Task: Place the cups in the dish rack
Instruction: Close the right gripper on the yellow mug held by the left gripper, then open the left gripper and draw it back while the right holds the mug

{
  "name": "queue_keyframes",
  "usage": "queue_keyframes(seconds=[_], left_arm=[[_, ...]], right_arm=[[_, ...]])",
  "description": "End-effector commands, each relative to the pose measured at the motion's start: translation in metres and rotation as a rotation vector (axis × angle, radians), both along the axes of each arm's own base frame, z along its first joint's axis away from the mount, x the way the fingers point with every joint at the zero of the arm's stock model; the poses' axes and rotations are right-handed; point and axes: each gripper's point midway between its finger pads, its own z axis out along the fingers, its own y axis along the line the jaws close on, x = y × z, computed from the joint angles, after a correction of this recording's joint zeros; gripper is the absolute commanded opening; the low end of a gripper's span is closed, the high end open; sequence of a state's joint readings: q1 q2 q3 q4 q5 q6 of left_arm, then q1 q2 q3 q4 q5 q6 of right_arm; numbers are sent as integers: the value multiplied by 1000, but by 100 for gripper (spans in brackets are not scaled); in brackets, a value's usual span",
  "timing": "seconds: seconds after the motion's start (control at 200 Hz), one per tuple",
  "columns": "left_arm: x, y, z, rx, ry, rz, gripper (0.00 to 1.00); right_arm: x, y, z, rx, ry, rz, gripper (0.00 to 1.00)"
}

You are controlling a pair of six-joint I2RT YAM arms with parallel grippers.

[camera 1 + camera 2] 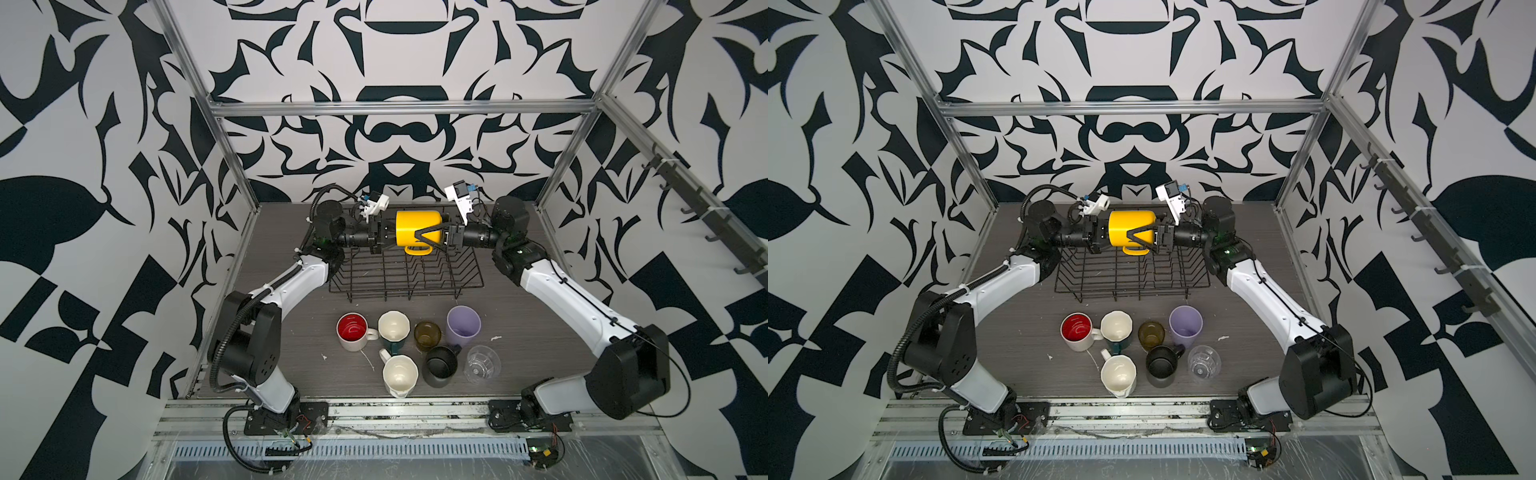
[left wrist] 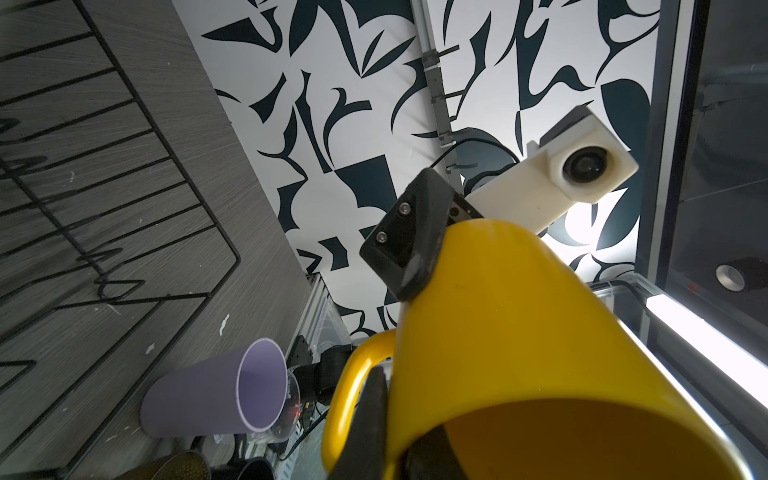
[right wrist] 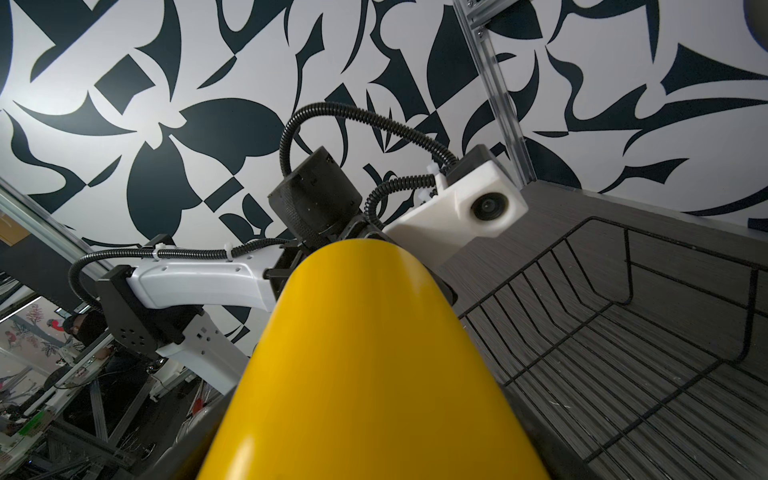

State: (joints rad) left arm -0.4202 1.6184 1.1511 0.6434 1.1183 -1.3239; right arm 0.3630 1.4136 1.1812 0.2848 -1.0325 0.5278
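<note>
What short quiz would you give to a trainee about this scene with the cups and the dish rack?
1. True or false: the yellow ceramic mug rests inside the black wire dish rack.
2. How many cups, such as the lilac plastic tumbler, stand on the grey wood-grain table?
3. Which jaws pinch the yellow mug's rim? A. the left gripper; B. the right gripper; C. neither.
Key: 1 false, it hangs above the rack; 2 seven; 3 A.
</note>
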Motion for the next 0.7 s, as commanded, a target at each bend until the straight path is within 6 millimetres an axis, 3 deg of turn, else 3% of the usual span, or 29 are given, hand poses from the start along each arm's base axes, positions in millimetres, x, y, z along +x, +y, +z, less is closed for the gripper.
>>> queue_keyframes(seconds=[0.0,0.26,0.695], left_arm=[[-30,-1,33,-34,-177,-55,3],[-29,0,31,-14,-178,-38,18],[-28,3,28,10,-191,-7,64]], right_arm=[[30,-14,16,16,-33,-196,0],[27,-16,25,38,-42,-203,0],[25,-21,33,41,-52,-236,0]])
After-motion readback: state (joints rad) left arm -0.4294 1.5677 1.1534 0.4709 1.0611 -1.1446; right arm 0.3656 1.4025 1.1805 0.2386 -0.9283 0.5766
